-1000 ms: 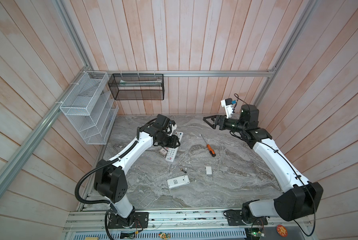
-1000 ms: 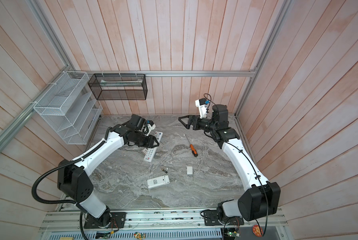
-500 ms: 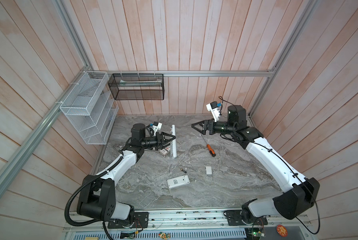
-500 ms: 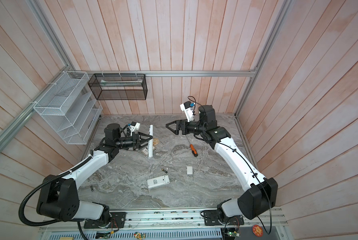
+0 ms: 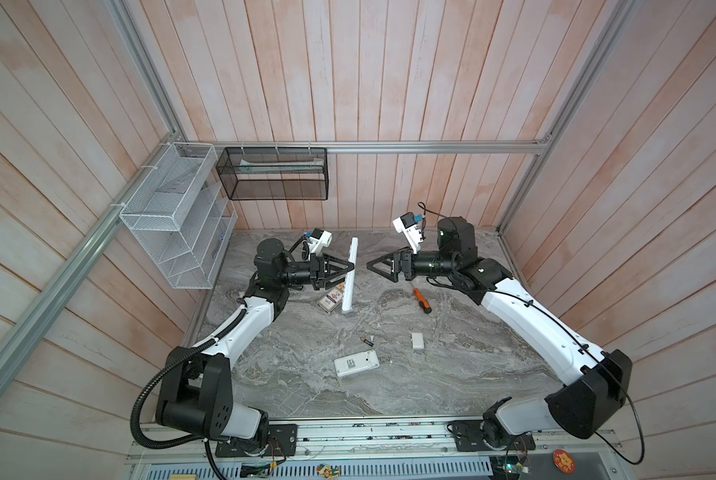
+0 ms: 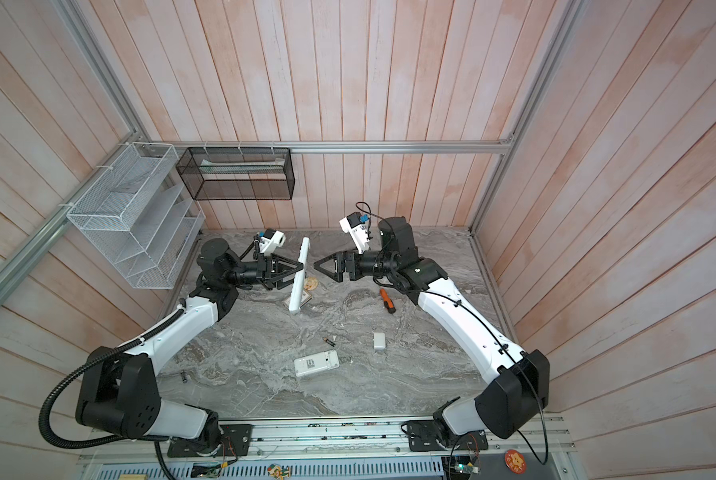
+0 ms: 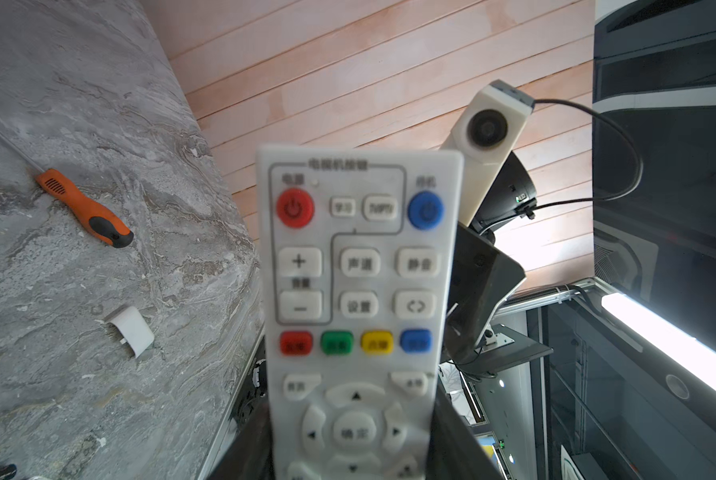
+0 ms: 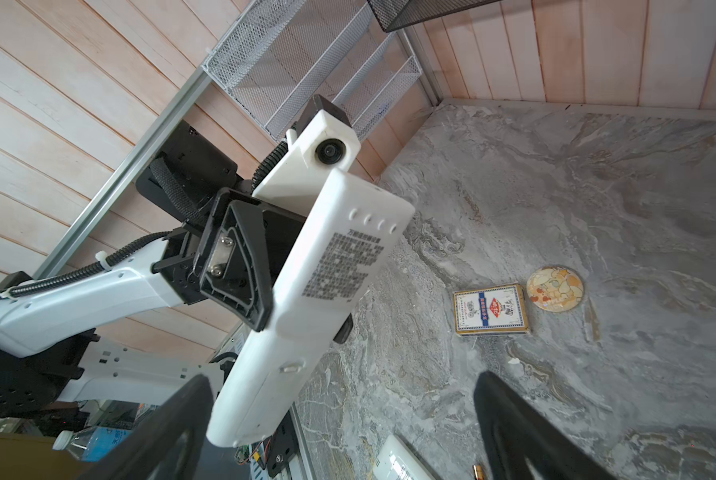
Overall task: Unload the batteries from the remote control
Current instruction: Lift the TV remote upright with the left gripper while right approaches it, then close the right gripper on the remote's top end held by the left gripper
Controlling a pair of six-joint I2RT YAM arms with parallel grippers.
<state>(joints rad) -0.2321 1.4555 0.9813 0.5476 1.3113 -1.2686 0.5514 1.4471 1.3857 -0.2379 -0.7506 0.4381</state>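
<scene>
Nearest, a small white remote (image 5: 356, 363) lay on the table (image 5: 306, 395), with one battery (image 5: 367, 340) just beyond it and a white cover (image 5: 417, 340) to the battery's right. Farther back lay the orange screwdriver (image 5: 422, 300). Beyond, the left pincer (image 5: 345, 270) clamped a long white remote (image 5: 350, 274), lifted and tilted, its back seemingly closed. The right pincer (image 5: 373, 266) gaped wide and empty, facing it.
</scene>
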